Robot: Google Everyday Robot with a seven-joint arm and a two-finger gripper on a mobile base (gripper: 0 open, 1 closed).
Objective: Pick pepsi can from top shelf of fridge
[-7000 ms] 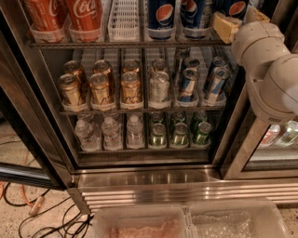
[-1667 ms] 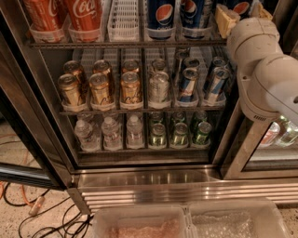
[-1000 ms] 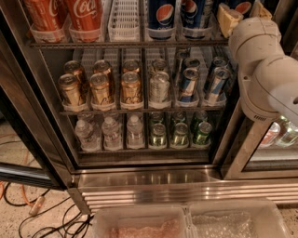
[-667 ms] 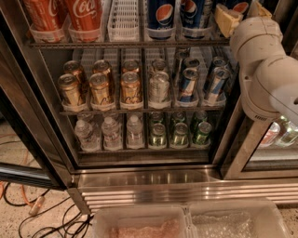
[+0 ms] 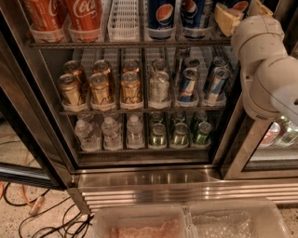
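The fridge stands with its door open. On its top shelf, two dark blue pepsi cans stand side by side in clear lane trays, right of centre. A third pepsi can at the shelf's right end is partly hidden by my gripper, which reaches in around it from the right. The white arm covers the fridge's right edge.
Red Coca-Cola cans and an empty white lane tray fill the left of the top shelf. The middle rack holds gold cans and slim blue-and-silver cans; the lower rack holds bottles. The glass door hangs open at left. Cables lie on the floor.
Since the oldest frame, the gripper and arm have risen a little at the right end of the top shelf. Over the last second they barely moved.
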